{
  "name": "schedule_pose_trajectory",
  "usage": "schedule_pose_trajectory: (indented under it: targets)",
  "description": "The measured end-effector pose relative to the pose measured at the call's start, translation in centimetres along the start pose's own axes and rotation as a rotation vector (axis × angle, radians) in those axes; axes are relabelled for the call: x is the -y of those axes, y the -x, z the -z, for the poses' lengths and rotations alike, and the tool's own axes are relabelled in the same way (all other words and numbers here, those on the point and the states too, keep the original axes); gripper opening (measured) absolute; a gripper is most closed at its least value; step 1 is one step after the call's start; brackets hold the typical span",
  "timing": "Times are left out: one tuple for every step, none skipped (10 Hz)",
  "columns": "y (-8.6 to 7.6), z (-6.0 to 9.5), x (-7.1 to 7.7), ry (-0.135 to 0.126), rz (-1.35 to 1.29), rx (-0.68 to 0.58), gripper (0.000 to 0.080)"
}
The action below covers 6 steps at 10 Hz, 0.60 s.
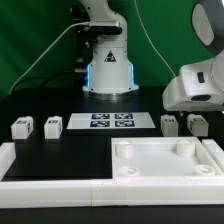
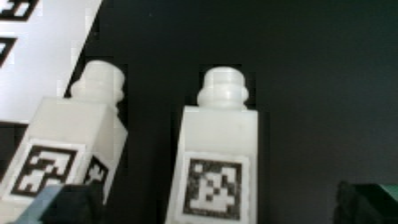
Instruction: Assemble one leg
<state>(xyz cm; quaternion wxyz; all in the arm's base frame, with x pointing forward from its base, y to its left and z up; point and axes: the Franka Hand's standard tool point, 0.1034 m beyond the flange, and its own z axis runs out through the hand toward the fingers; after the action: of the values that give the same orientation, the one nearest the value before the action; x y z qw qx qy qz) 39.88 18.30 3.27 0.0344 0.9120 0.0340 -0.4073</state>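
Four small white legs with tags stand on the black table: two at the exterior view's left point(image 1: 20, 127) point(image 1: 52, 125) and two at its right point(image 1: 170, 123) point(image 1: 197, 124). The wrist view shows two legs standing side by side, one point(image 2: 217, 150) between my fingers and one point(image 2: 80, 130) just outside them. My gripper point(image 2: 217, 207) is open, with its dark fingertips point(image 2: 63, 205) on either side of the nearer leg and apart from it. In the exterior view the arm's white hand point(image 1: 195, 85) hangs over the right pair, and the fingers are hidden there.
The large white tray-like piece point(image 1: 165, 160) with round corner sockets lies at the front right. A white L-shaped rail point(image 1: 50, 182) runs along the front left. The marker board point(image 1: 110, 121) lies mid-table in front of the robot's base; its corner also shows in the wrist view point(image 2: 36, 40).
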Motion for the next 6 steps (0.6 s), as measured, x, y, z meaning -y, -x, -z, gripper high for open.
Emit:
schedule_pose_trajectory:
  targets:
    - [-0.11, -0.02, -0.01, -0.001, 0.000, -0.003, 0.0649]
    - [-0.10, -0.08, -0.09, -0.001, 0.007, 0.000, 0.0649]
    - [0.01, -0.40, -0.28, 0.001, 0.018, 0.019, 0.0649]
    - [-0.19, -0.37, -0.17, -0.001, 0.032, 0.010, 0.0649]
    - [-0.41, -0.42, -0.06, -0.003, 0.039, 0.001, 0.0649]
    - [-0.44, -0.61, 0.01, -0.002, 0.041, 0.002, 0.0649]
